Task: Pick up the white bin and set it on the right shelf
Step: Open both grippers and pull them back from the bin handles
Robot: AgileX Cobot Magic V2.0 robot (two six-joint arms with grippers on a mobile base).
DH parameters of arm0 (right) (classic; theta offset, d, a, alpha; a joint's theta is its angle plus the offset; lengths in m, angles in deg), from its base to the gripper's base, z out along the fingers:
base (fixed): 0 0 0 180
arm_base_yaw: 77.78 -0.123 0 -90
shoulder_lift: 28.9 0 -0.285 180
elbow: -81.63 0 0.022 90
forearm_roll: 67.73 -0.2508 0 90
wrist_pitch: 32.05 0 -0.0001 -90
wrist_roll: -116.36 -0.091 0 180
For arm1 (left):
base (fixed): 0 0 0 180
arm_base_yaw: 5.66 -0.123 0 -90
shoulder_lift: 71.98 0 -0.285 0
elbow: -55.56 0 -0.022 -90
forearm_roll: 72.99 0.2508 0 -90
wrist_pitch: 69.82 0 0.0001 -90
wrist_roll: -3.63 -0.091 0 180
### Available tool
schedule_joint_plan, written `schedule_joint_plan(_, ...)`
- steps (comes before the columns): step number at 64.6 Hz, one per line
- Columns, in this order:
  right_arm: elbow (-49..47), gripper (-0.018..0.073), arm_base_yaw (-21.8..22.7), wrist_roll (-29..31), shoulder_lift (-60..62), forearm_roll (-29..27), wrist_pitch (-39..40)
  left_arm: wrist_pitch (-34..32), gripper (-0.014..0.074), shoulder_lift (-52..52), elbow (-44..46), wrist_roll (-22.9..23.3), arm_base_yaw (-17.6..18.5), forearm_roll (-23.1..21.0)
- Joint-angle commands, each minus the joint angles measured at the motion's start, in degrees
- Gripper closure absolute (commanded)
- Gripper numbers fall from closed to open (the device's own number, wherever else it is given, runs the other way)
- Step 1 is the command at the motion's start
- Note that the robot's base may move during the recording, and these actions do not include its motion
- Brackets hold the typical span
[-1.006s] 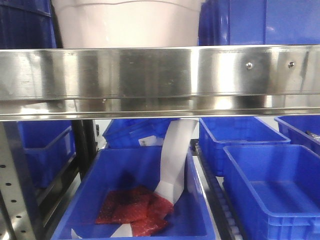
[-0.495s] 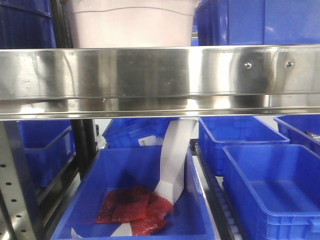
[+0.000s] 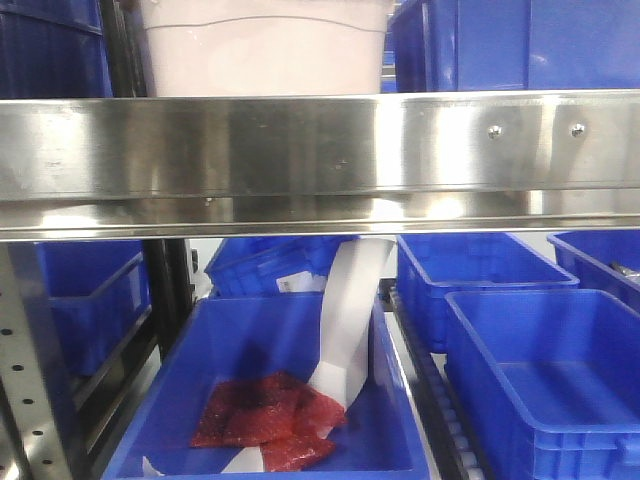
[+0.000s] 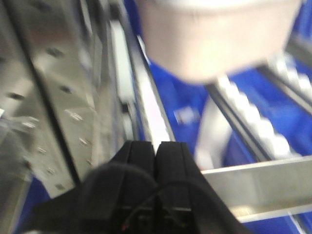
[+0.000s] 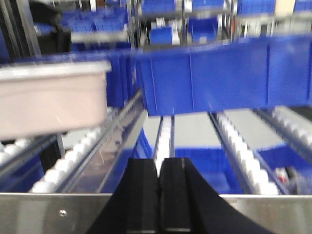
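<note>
A front view looks straight at a steel rack. At the far left stands a perforated metal upright [image 3: 30,370]. Just right of it, on the upper level, sits the white bin [image 3: 262,48], a pale pinkish tub with a wavy moulded line; only its lower body shows above the broad shiny front rail of the right shelf [image 3: 320,150], and the two rail screws lie well to the bin's right. Below the rail, an open blue crate [image 3: 190,395] holds red packets [image 3: 265,420] and a curled white paper strip [image 3: 350,320]. More blue crates [image 3: 540,380] fill the lower right.

In the blurred left wrist view, the left gripper [image 4: 156,156] has its black fingers pressed together, holding nothing, with the bin ahead and above it. In the right wrist view, the right gripper [image 5: 160,175] is likewise closed and empty, with the bin off to its left on white rollers [image 5: 73,163].

The risks, as judged from here: neither gripper holds the bin, so one-sided contact could skew it on the rollers, and a low lift could catch its base on the front rail.
</note>
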Motion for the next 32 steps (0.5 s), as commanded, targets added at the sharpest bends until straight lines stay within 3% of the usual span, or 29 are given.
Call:
schedule_joint_plan(1, -0.5, 0.0482, 0.5, 0.7, 5.3, -0.6, 2.5, -9.1, 0.0713, 5.7, -2.0, -0.1, 0.3, -1.0)
schedule_joint_plan(15, -0.4, 0.0482, 0.5, 0.7, 10.7, -0.6, 4.4, -9.6, 0.0713, 16.9, -5.3, -0.2, 0.3, 0.5)
schedule_joint_plan(32, -0.4, 0.0482, 0.5, 0.7, 10.7, -0.6, 4.1, -9.1, 0.0713, 18.0, -5.3, -0.2, 0.3, 0.3)
